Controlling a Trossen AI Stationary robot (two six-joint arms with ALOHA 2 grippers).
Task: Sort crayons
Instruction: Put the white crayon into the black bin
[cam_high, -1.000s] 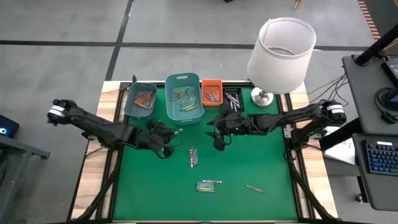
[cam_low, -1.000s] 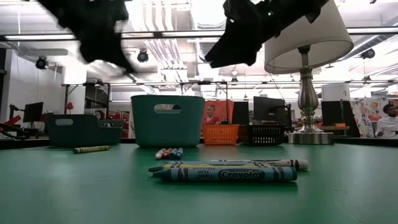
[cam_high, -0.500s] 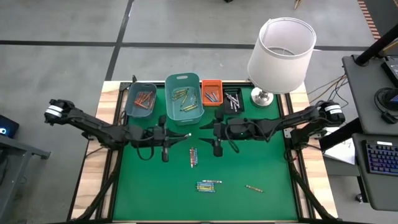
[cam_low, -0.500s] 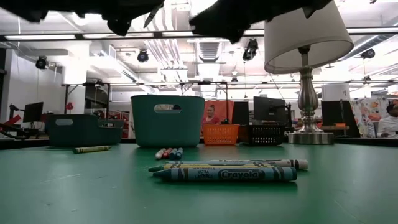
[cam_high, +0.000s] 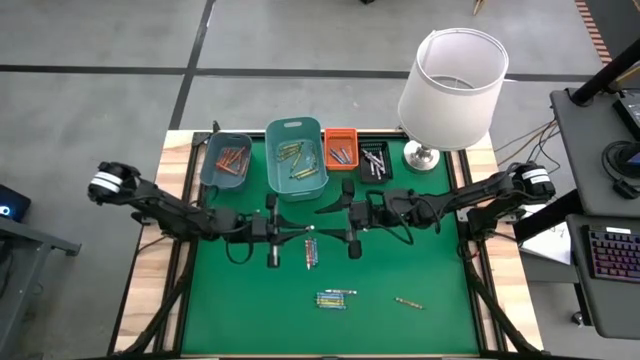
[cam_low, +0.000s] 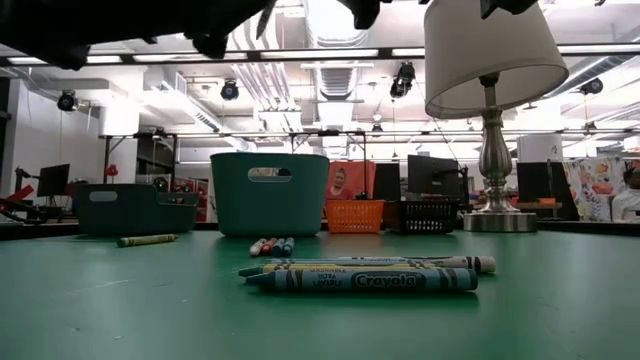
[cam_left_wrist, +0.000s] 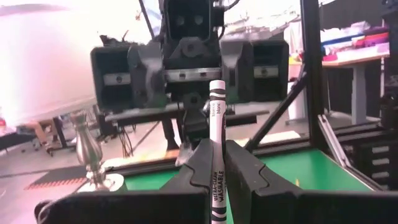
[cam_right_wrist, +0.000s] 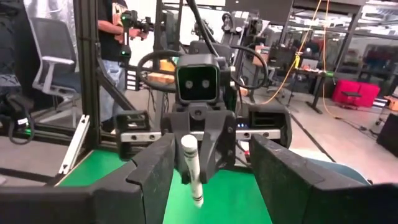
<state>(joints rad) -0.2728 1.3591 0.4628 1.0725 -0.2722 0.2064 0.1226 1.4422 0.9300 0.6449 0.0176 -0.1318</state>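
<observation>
Your left gripper (cam_left_wrist: 214, 165) is clamped shut on a white crayon (cam_left_wrist: 216, 149), which stands upright between its fingers with most of its length sticking up above them. It hangs over the middle of the green mat (cam_high: 240, 310), face to face with your right gripper (cam_right_wrist: 208, 165), whose fingers are partly open and grip nothing; the crayon sits in the gap between the two arms.

Count what you have. Four bins line the far edge: a dark teal bin (cam_high: 226, 160) on the left holding orange-red crayons, a taller teal bin (cam_high: 296, 157) with yellow-green ones, a small orange bin (cam_high: 340, 148) with blue ones, and a small black bin (cam_high: 375, 160) with pale ones. Loose on the mat you still have four spots of crayons: a small bunch (cam_high: 311, 252) just near of the grippers, a second bunch (cam_high: 335, 298) farther toward the near edge, a single yellow-green crayon (cam_high: 407, 302) to its right, and another off to the left. How many sticks each bunch holds, you cannot tell from above.

One lamp (cam_high: 452, 85) with a white shade stands at the far right corner. The mat lies on a wooden table (cam_high: 150, 275). Beyond it the room is a workshop with desks, monitors and ceiling lights, and a person (cam_right_wrist: 118, 37) stands in the background of the right wrist view.
</observation>
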